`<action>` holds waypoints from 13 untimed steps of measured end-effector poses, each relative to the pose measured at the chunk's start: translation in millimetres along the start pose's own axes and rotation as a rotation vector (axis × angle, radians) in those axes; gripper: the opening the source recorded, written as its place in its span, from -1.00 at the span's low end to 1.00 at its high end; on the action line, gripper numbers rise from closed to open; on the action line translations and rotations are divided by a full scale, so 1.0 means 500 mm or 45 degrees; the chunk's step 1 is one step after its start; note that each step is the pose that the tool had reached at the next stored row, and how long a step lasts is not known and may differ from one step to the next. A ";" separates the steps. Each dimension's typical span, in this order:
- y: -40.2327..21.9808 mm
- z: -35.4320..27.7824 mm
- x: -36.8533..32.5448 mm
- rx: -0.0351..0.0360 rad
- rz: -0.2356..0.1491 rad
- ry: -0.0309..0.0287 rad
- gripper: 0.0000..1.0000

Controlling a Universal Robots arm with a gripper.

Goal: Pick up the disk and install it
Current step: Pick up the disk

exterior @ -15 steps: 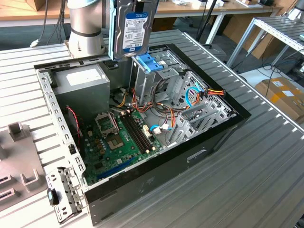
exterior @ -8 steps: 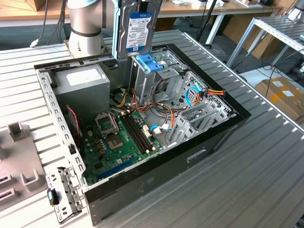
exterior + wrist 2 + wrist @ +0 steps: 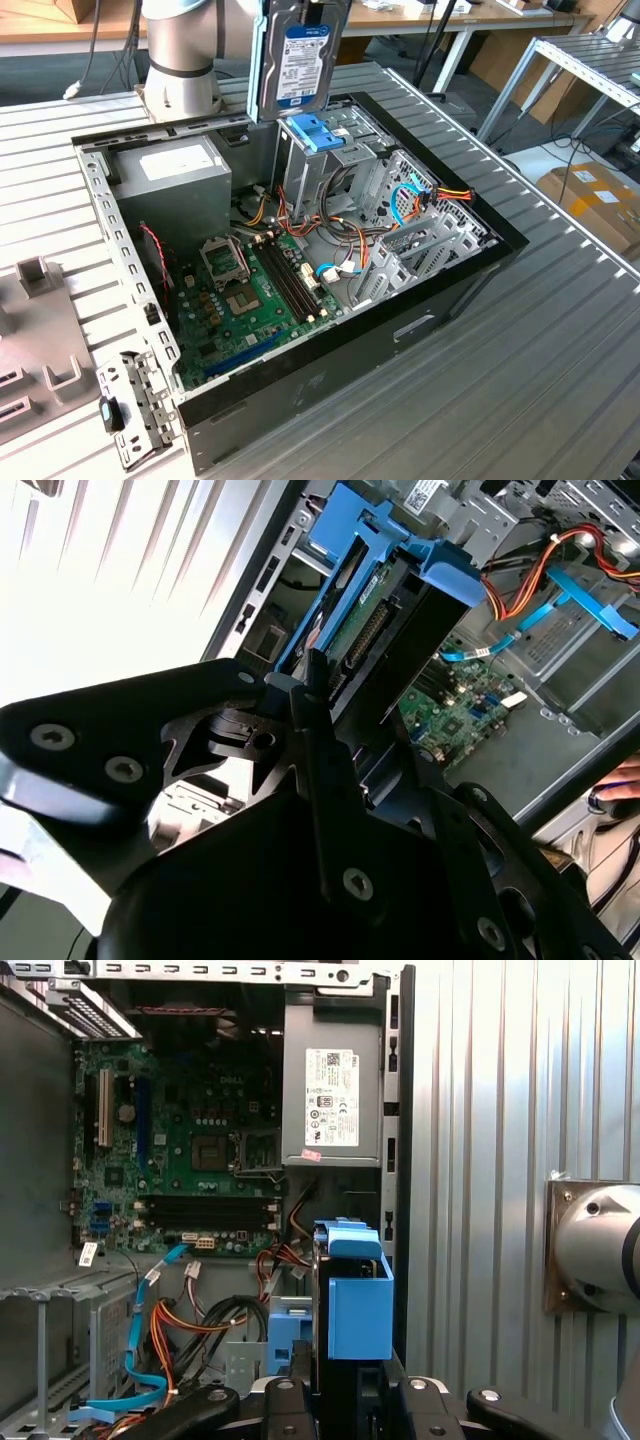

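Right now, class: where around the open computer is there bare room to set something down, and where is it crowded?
Bare table on the exterior view's right of the computer case. Crowded inside: cables beside the blue bracket near the held disk.

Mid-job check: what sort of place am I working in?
Probably a robotics lab bench: an open black desktop computer case lies on a ribbed aluminium table, wooden workbenches and a brown cardboard box stand beyond, and the end effector holds a silver-grey metal disk above the case.

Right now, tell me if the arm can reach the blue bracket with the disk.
Probably yes: the disk hangs upright, its lower end at the open top of the blue bracket, nothing between.
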State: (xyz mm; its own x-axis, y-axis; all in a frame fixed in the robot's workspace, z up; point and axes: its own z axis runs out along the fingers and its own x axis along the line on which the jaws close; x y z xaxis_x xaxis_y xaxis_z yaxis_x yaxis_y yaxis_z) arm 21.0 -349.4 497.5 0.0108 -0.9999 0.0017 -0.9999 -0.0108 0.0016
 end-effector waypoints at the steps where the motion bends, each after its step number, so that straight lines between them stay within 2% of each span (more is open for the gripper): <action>1: -0.005 0.000 0.000 0.0000 0.000 0.0000 -0.30; 8: -0.039 0.000 0.000 0.0000 0.000 0.0000 -0.30; 11: -0.058 0.000 0.001 0.0000 0.000 -0.0001 -0.30; 13: -0.077 0.000 0.001 -0.0001 0.000 0.0001 -0.30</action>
State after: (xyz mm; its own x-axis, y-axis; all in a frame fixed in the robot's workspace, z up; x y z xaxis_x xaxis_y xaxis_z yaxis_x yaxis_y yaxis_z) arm 59.6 -349.4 497.4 0.0108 -0.9999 0.0018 -0.9999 -0.0108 0.0017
